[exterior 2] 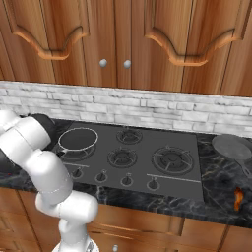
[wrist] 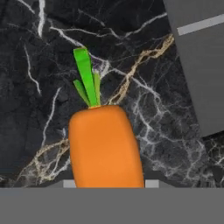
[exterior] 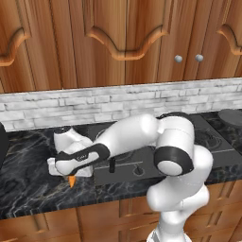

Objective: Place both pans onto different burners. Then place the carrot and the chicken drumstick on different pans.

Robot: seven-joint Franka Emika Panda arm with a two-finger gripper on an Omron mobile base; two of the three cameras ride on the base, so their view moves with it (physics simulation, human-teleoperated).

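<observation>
Black marble counter (exterior: pixel 28 184) under wooden cabinets, dark stovetop (exterior: pixel 142 163) set into it. Left base view: arm bent low to the left, gripper (exterior: pixel 71 176) pointing down at the counter just off the stovetop's left edge; carrot (exterior: pixel 72 181) shows as an orange tip directly under the hand, at 6 o'clock from it, held up clear of the counter. Grey pan (exterior: pixel 231 116) sits far off at 3 o'clock, on the counter beyond the stovetop. Right base view: rimmed pan (exterior 2: pixel 78 139) rests on the rear-left burner (exterior 2: pixel 74 150); front-right burner (exterior 2: pixel 172 158) stands bare; grey pan lies on the counter to the right of the stovetop, not on any burner; drumstick (exterior 2: pixel 238 199) lies just in front of it, near the counter's edge. Hand view: carrot fills the lower centre, long axis running 6 to 12 o'clock, slightly tilted, green top toward 12, thick body at the bottom edge where the fingertips stand; stovetop corner at 2 o'clock. Fingertips show at the bottom edge, one on each side of the carrot, closed on it; carrot is held. Judgement: coming move turns on the carrot held between the fingertips, with the rimmed pan up and to the right, near.
</observation>
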